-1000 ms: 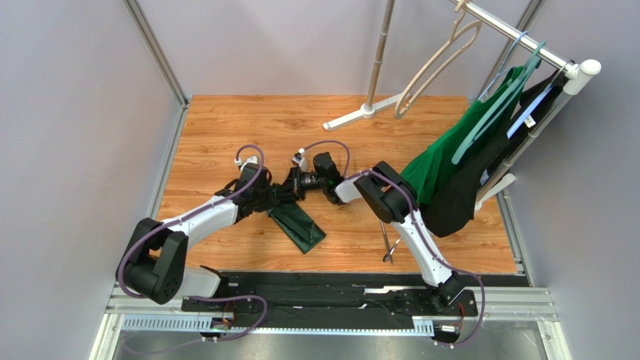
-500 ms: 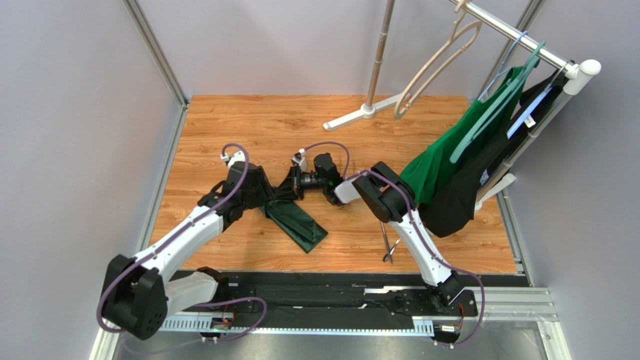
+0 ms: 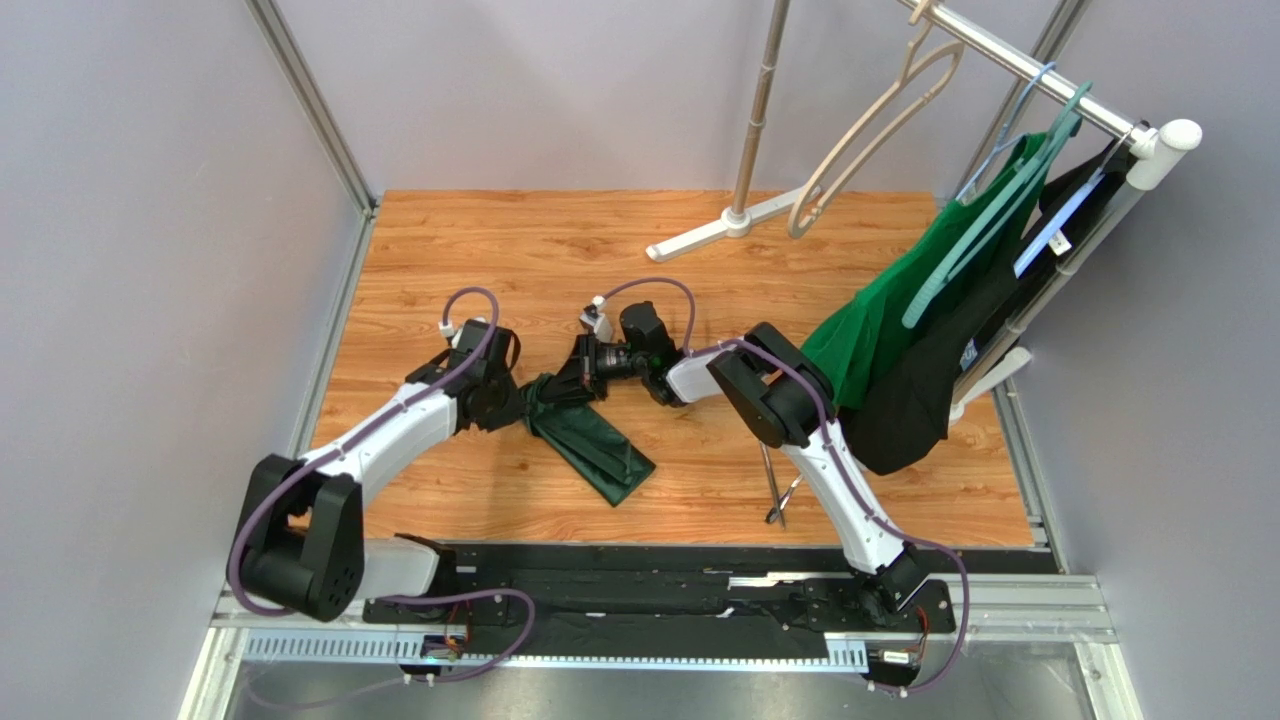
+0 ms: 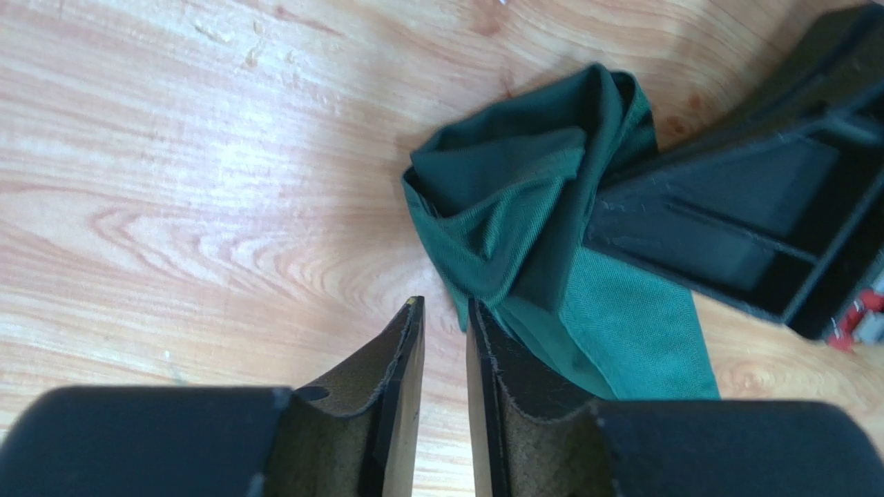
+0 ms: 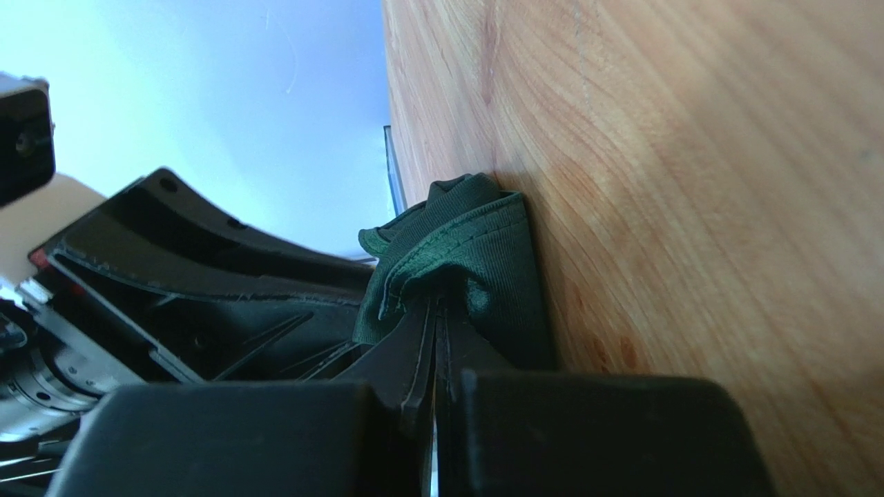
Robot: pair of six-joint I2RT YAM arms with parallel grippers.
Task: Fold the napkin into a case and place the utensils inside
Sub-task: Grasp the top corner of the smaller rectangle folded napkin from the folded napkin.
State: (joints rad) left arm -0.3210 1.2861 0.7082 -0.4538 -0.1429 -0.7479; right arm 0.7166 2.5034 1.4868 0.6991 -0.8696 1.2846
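Napkin (image 4: 519, 197) clenched in inward-reaching right tool (image 5: 436, 311); left tool (image 4: 444, 311) just beside, angled down, slightly parted, empty.

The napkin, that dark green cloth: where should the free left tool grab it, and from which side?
Probably the raised fold of the napkin nearest the left tool, coming in low over the table from that side. The cloth stands up in thick layers there, easy to pinch, and the right tool holds the far bunched end.

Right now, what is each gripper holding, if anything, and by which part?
The right gripper pinches the napkin by a fold at its bunched far end. The left gripper holds nothing: its jaws stand slightly apart, nothing between them, beside the cloth.
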